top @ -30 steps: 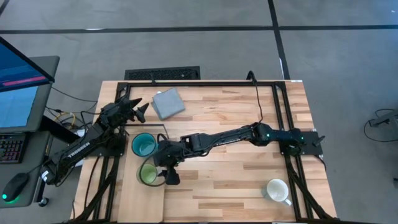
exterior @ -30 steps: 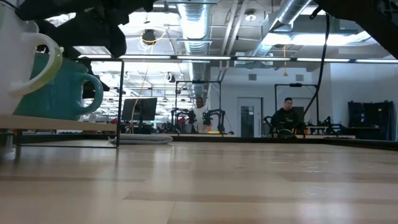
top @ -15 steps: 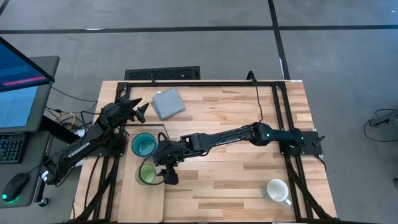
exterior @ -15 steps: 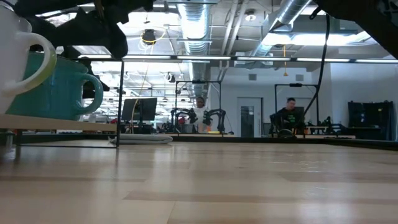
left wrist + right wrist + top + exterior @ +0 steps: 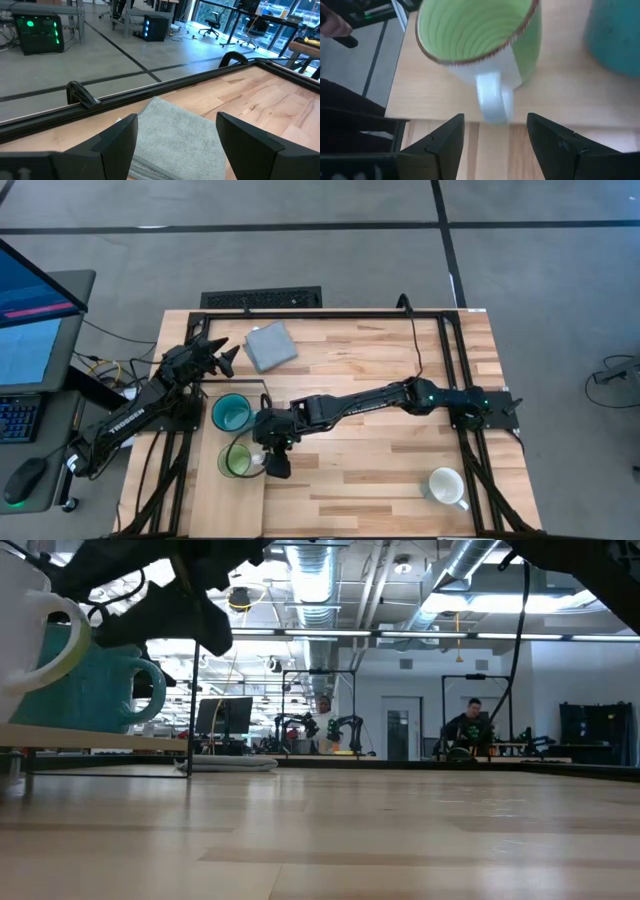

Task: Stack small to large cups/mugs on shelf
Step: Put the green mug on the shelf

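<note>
I have the right hand (image 5: 268, 462) low and left of centre in the high view, just beside the light green mug (image 5: 238, 459), which stands on the shelf (image 5: 212, 505), the pale panel along the lower left of the counter (image 5: 380, 380). In the right wrist view the fingers are spread either side of that mug's white handle (image 5: 493, 100) and touch nothing, so I judge the green mug has been set down and let go. The teal mug (image 5: 232, 413) sits on the shelf just above it in the high view, the two close together but apart. The white mug (image 5: 445, 485) is well away, at the lower right of the counter, not yet brought over. The left hand (image 5: 222, 355) waits at the upper left, fingers open, pointed at the grey-blue pad (image 5: 271, 345), which fills the lower middle of its wrist view. By my reading the next move is to back the right hand clear without catching the handle, then swing across for the white mug. That calls for a clean lift first, since the fingers flank the handle closely and a sideways pull could drag the mug off its spot.
</note>
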Controlling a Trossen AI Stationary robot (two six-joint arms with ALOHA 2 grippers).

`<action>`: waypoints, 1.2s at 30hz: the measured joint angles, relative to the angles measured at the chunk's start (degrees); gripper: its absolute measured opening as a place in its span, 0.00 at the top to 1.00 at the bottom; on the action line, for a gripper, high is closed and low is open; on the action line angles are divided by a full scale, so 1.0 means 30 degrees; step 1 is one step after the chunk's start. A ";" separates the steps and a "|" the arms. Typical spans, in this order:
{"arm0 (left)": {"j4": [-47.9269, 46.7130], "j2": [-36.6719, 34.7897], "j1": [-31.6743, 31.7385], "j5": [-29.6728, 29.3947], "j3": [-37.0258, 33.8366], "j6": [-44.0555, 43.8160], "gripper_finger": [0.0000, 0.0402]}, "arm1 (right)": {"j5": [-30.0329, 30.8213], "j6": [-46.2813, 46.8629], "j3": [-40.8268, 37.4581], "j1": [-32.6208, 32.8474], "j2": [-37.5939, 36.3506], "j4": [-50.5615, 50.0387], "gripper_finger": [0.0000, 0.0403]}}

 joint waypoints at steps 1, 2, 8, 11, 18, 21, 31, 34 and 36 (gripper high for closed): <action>0.0000 0.0000 0.0000 0.0000 0.0000 0.0000 0.35 | -0.0014 0.0217 0.0000 0.0021 0.0000 -0.0161 0.41; 0.0000 0.0000 -0.0002 0.0000 0.0000 0.0000 0.35 | -0.0063 0.0512 0.0000 0.0056 0.0000 -0.0310 0.41; 0.0000 0.0000 -0.0005 0.0000 0.0000 0.0004 0.35 | -0.1092 0.1120 0.0000 0.0172 0.0000 -0.0910 0.41; 0.0000 0.0000 0.0001 0.0000 0.0000 0.0004 0.35 | -0.1166 0.1118 0.0000 0.0245 0.0000 -0.0907 0.41; 0.0000 0.0000 0.0001 0.0000 0.0000 -0.0124 0.35 | -0.1176 0.0726 0.0000 0.0394 0.0000 -0.0455 0.41; 0.0000 0.0000 -0.0004 0.0000 0.0000 -0.0138 0.35 | -0.1176 0.0443 0.0000 0.0418 0.0000 -0.0115 0.41; -0.0007 0.0000 0.0000 0.0000 0.0000 -0.0160 0.35 | -0.1434 0.0230 -0.0007 0.0412 0.0000 0.0671 0.41; -0.0004 0.0000 0.0001 0.0000 0.0000 -0.0168 0.35 | -0.1445 -0.0032 -0.0007 0.0411 0.0000 0.0919 0.41; 0.0000 0.0000 -0.0002 0.0000 0.0000 -0.0175 0.35 | -0.1445 -0.0053 -0.0007 0.0411 0.0007 0.0926 0.41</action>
